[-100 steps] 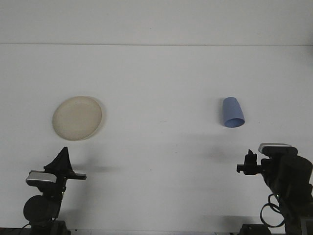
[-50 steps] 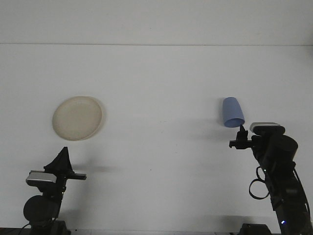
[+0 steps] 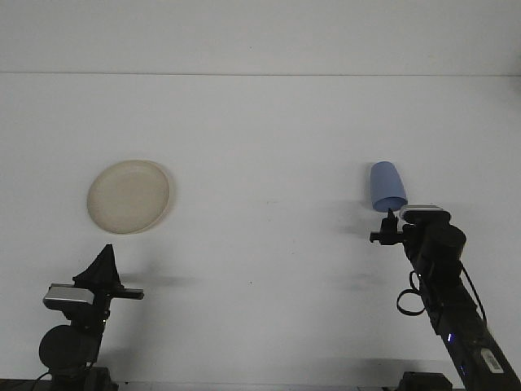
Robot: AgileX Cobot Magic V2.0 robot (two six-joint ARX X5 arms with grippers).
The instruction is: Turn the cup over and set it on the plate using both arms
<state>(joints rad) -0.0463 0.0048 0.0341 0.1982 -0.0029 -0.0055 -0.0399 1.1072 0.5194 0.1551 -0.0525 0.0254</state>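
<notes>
Left arm: parked at the near left edge of the table, its dark base low in the view, wrist raised.
Left gripper (image 3: 103,262): a dark pointed shape above a grey wrist block, hanging over bare table just in front of the plate; from this angle I cannot tell whether its fingers are parted or closed.
Right arm: reaches up from the near right corner, cables looped along its side, small lights showing low on the body.
Right gripper (image 3: 386,230): held just in front of the cup's open rim, pointing toward the far-left; the fingertips are too small and dark to read, so whether they are spread or clenched cannot be told. Whether it touches the cup cannot be told either; it grasps nothing that can be seen.
Table (image 3: 269,147): plain white surface running to a pale back wall.
Plate (image 3: 129,196): cream, round, flat on the table on the left side, just beyond the left gripper.
Cup (image 3: 386,186): blue, lying on its side on the right half of the table, open mouth toward the robot, well apart from the plate.
</notes>
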